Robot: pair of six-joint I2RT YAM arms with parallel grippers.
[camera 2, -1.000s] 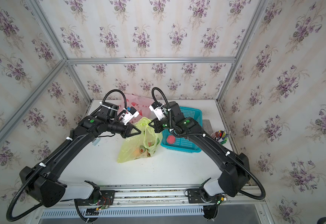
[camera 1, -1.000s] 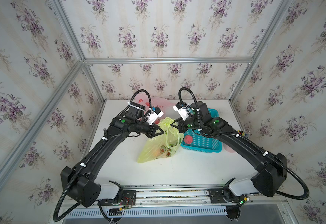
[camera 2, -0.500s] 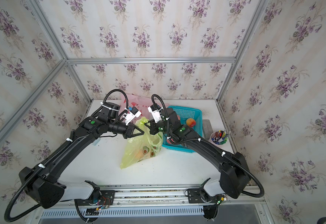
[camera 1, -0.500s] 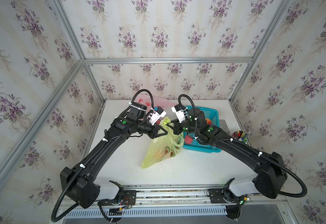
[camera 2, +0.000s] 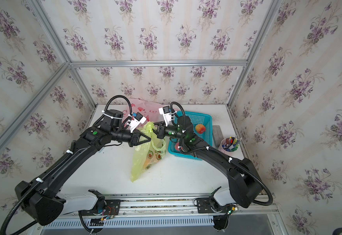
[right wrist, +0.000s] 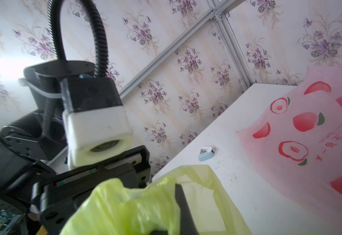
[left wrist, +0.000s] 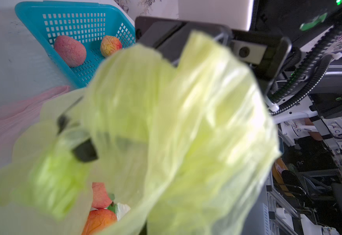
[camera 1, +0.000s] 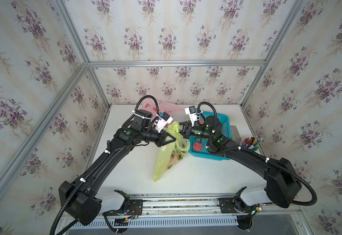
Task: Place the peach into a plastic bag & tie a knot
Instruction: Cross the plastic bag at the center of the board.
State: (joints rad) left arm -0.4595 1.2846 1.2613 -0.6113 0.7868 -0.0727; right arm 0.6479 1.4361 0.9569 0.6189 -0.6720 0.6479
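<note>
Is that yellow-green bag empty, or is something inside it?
Not empty. In the left wrist view, orange-red fruit lies inside the yellow-green bag.

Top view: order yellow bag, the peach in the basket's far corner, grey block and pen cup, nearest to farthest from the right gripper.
From the right gripper:
1. yellow bag, at its fingertips.
2. peach, in the blue basket's far part.
3. grey block, on the table beyond the basket.
4. pen cup, by the table's right edge.
</note>
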